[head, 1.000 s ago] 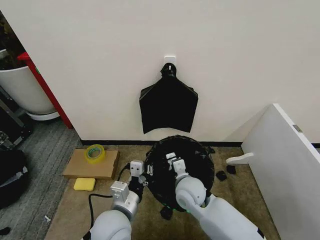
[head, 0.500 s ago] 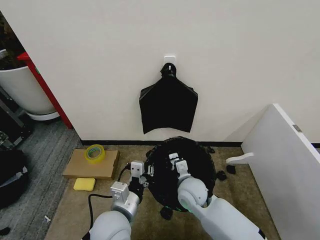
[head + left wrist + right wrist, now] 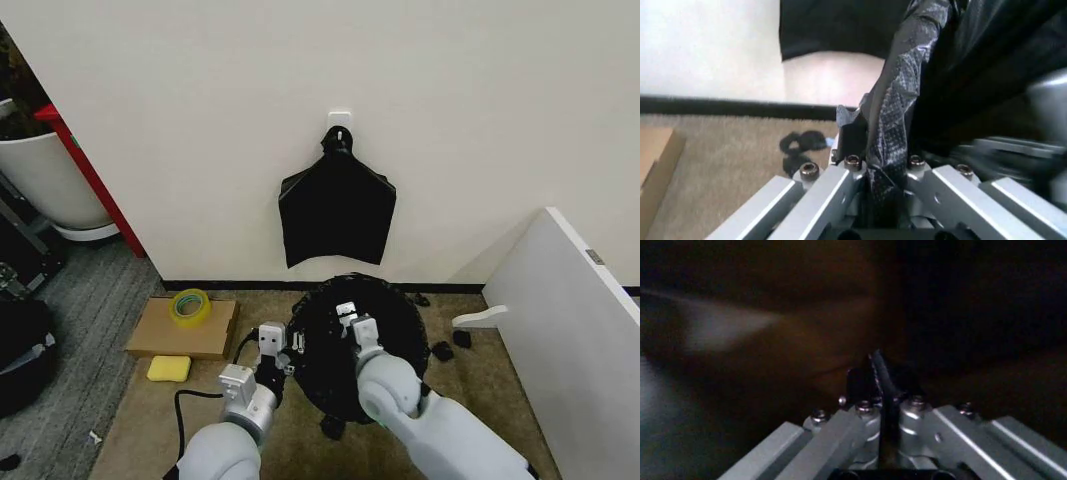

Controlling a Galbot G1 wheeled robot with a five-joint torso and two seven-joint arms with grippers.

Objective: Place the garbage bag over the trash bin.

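The glossy black garbage bag (image 3: 385, 330) is spread over the trash bin on the carpet below the wall, and the bin itself is hidden under the plastic. My left gripper (image 3: 287, 352) is at the bag's left rim. In the left wrist view the left gripper (image 3: 877, 145) is shut on a crinkly fold of the garbage bag (image 3: 897, 100). My right gripper (image 3: 350, 318) reaches into the bag's dark mouth. In the right wrist view the right gripper (image 3: 880, 377) is shut on a thin black fold.
A flat black bundle (image 3: 337, 208) hangs from a wall hook above the bin. Left of it lie a cardboard box (image 3: 165, 335) with a tape roll (image 3: 190, 305) and a yellow sponge (image 3: 168, 368). A white panel (image 3: 575, 320) stands right, with black scraps (image 3: 443, 350) nearby.
The bag's left rim has spread slightly further left with my left gripper. My right gripper has risen a little in the bag's mouth.
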